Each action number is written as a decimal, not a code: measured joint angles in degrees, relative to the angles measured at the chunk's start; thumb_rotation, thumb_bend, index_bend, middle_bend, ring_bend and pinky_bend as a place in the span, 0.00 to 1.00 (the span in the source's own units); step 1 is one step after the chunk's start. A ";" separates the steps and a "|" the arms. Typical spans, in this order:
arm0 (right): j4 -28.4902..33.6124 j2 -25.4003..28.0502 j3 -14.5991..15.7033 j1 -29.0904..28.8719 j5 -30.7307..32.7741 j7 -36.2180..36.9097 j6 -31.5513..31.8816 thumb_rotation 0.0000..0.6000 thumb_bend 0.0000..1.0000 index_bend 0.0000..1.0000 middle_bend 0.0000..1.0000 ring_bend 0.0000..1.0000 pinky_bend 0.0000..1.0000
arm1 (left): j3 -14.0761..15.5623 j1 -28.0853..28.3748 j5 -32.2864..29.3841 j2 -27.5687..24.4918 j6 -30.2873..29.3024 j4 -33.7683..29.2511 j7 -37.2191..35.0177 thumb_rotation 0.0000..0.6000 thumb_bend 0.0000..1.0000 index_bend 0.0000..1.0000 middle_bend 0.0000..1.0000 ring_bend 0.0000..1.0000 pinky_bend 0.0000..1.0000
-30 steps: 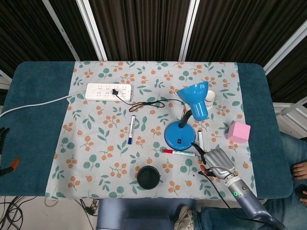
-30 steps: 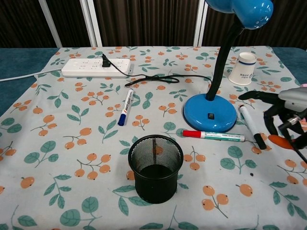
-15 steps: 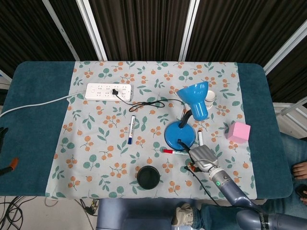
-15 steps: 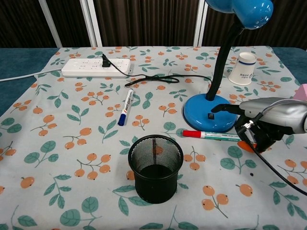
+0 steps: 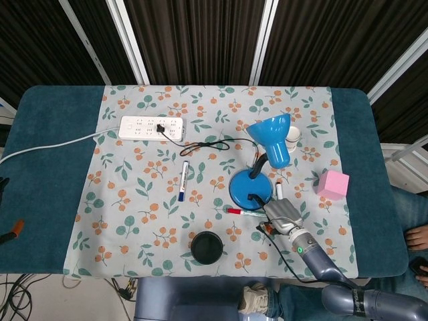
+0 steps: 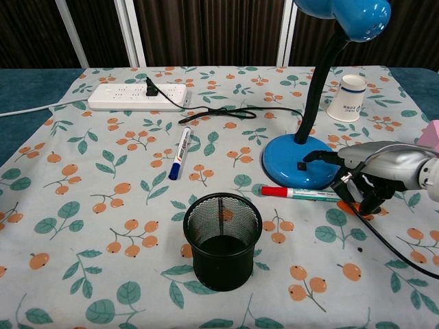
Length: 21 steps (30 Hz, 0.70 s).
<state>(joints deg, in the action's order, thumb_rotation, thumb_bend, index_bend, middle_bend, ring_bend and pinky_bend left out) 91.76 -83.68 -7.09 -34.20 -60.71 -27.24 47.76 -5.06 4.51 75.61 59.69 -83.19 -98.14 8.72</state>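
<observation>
My right hand hovers low at the front right of the blue desk lamp's base. Its fingers curl down over the right end of a red-capped marker that lies flat on the cloth; one finger stretches toward the lamp base. I cannot tell whether the fingers touch the marker. A white marker lies just behind the hand. Only a sliver of my left hand shows at the left edge of the head view.
A black mesh pen cup stands near the front edge. A blue marker lies mid-table. A white power strip, the lamp's black cord, a paper cup and a pink block lie around.
My right hand has moved down and slightly left, beside the lamp base, and now sits over the red-capped marker's end. The marker has not shifted.
</observation>
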 measured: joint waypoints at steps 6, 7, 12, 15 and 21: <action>-0.10 0.04 0.82 -0.57 0.27 -0.03 -0.06 1.00 0.50 0.00 0.63 0.76 0.88 | -0.02 -0.01 -0.09 0.00 -0.02 0.00 0.06 1.00 0.28 0.06 0.05 0.00 0.08; -0.20 0.02 0.90 -0.71 0.33 -0.04 -0.12 1.00 0.50 0.00 0.63 0.76 0.89 | -0.02 -0.01 -0.11 -0.01 -0.02 -0.01 0.05 1.00 0.28 0.06 0.05 0.00 0.08; -0.34 -0.12 1.28 -1.21 0.47 -0.07 0.25 1.00 0.50 0.00 0.63 0.76 0.91 | -0.07 -0.03 -0.18 -0.03 -0.07 -0.02 0.01 1.00 0.28 0.06 0.05 0.00 0.08; -0.34 -0.14 1.54 -1.41 0.70 -0.10 0.43 1.00 0.50 0.00 0.63 0.76 0.92 | -0.05 -0.01 -0.18 -0.06 -0.02 -0.01 0.01 1.00 0.28 0.06 0.05 0.00 0.08; -0.41 -0.14 2.18 -2.05 1.30 -0.61 0.26 1.00 0.50 0.00 0.63 0.76 0.94 | -0.07 -0.04 -0.22 -0.08 -0.08 -0.03 -0.02 1.00 0.28 0.06 0.05 0.00 0.08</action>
<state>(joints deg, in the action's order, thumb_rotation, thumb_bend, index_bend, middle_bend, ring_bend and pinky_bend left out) 91.35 -83.82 -4.91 -36.25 -59.41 -27.85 48.02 -5.13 4.48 75.40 59.60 -83.27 -98.17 8.70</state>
